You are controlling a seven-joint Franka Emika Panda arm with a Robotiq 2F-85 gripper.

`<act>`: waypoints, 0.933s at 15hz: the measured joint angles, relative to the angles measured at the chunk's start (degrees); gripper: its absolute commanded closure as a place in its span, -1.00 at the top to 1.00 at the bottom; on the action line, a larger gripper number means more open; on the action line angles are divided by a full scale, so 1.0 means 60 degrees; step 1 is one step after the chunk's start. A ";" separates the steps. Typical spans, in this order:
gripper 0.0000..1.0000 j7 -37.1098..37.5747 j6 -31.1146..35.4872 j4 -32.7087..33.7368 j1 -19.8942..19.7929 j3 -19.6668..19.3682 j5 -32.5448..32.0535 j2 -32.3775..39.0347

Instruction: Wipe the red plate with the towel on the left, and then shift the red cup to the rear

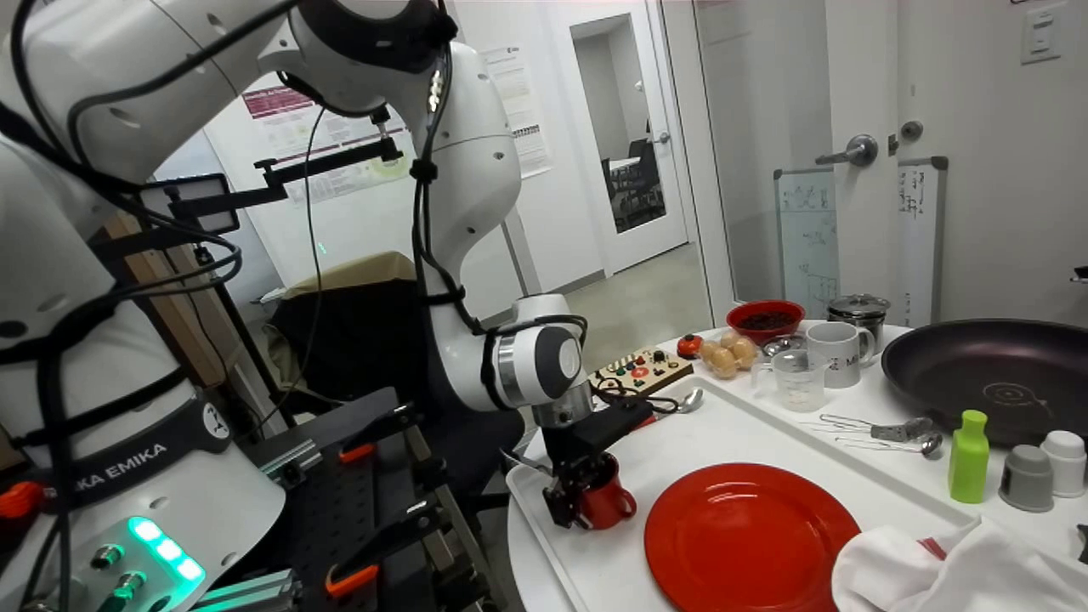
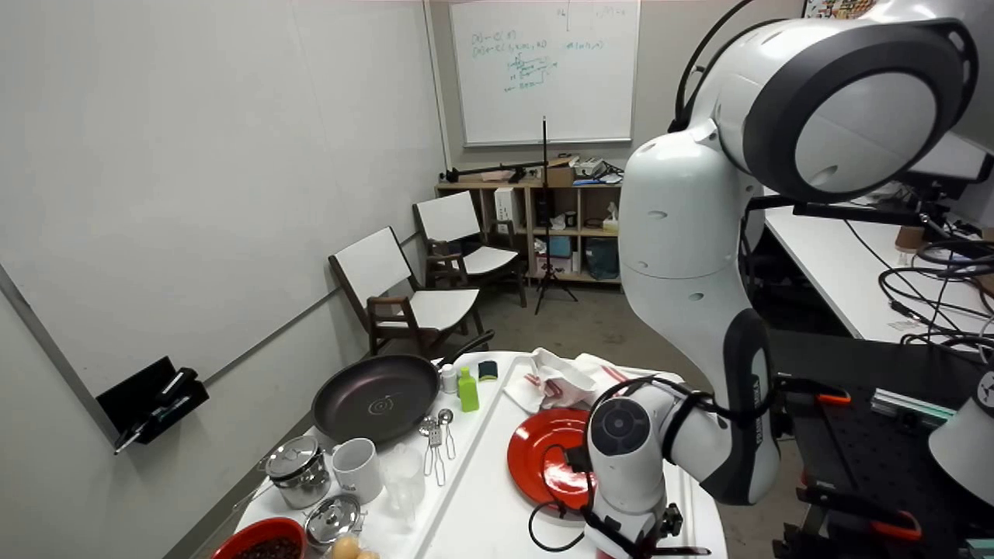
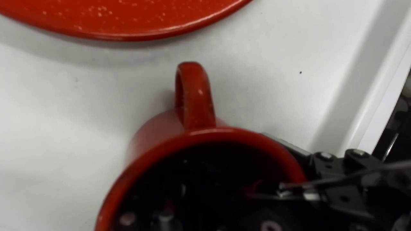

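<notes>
On the white low-rimmed tray (image 1: 722, 433), or just above it, the small glossy red mug with a side handle (image 1: 607, 504) is being clamped at its wall by the black hand (image 1: 578, 503), one finger outside and the other apparently inside, probably because a steady shift to the rear is being intended. The handle is being left free, pointing toward the large round red plate (image 1: 752, 535), while the dark interior is being partly hidden.

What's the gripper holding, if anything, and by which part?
The red cup, apparently pinched at its rim, to one side of the handle.
</notes>
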 measured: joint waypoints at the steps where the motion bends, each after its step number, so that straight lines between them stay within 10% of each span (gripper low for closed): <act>1: -0.80 0.0018 0.0059 -0.0056 0.0083 -0.0056 0.0000 0.0000; 2: -0.40 0.0024 0.0117 -0.0108 0.0159 -0.0111 0.0000 0.0000; 14: 1.00 0.0111 0.0357 -0.0387 0.0738 -0.0462 0.0004 0.0001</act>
